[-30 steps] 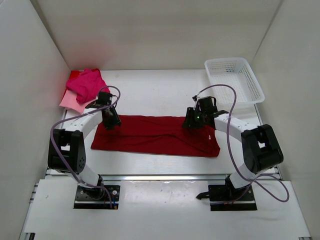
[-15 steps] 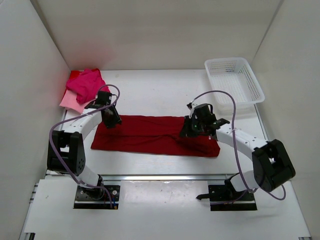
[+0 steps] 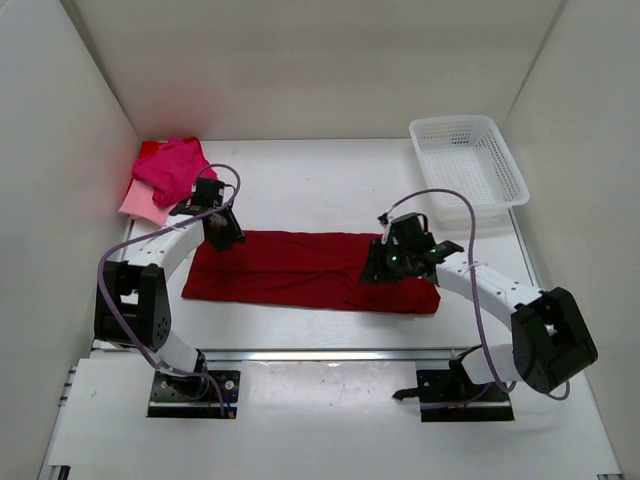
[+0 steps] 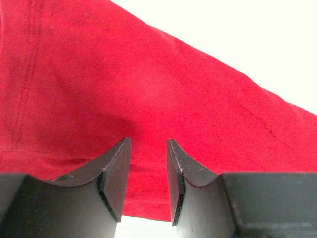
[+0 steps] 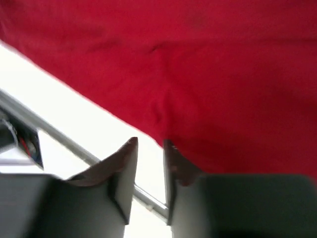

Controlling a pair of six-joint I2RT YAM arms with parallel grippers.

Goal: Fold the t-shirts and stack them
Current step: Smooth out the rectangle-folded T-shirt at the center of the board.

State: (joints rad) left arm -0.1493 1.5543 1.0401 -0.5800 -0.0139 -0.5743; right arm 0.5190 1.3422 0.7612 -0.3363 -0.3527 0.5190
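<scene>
left hand (image 4: pixel 148 144): we see it part-spread, low over the crimson t-shirt (image 3: pixel 300 268) | right hand (image 5: pixel 150 145): at the shirt's right end, view blurred, we cannot tell its grip

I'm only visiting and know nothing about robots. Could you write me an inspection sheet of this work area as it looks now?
Surface: white table.
Job's things: crimson t-shirt lying as a long band mid-table; hot pink t-shirt crumpled on pale pink t-shirt, far left corner.
Clutter: white mesh basket, far right corner.
Hands: left hand and right hand low over the crimson shirt, toward opposite ends, both slightly open.
Cables: purple cables, looping loosely.
Surroundings: white walls on three sides.
</scene>
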